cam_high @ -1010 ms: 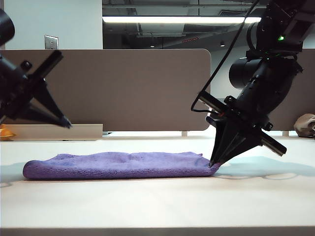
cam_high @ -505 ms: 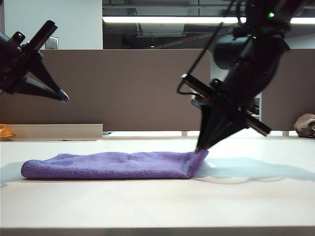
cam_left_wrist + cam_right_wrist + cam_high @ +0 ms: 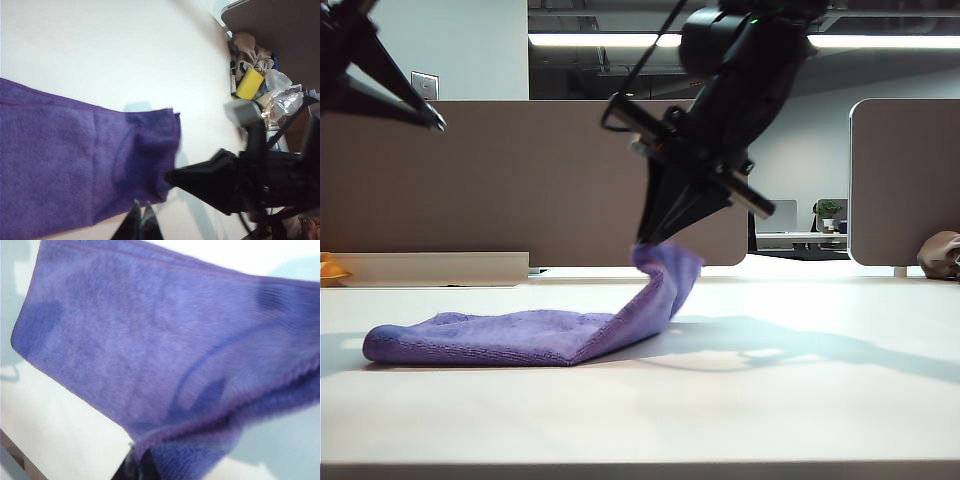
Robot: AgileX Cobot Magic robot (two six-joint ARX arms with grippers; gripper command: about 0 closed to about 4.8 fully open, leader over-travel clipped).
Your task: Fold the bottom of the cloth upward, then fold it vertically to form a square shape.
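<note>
one cloth (image 3: pixel 535 335); my right gripper (image 3: pixel 645 240) is pinched on its raised end, my left gripper (image 3: pixel 438 126) closed, empty, up high.

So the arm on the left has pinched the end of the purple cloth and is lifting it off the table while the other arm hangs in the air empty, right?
Not quite: the exterior view shows the right gripper pinching the cloth end and lifting it off the table. The left gripper hangs in the air, shut and empty.

A fuzzy, matt purple microfibre cloth (image 3: pixel 560 335) with stitched hem on a smooth, pale tabletop (image 3: pixel 640 420); both tools matt black.
</note>
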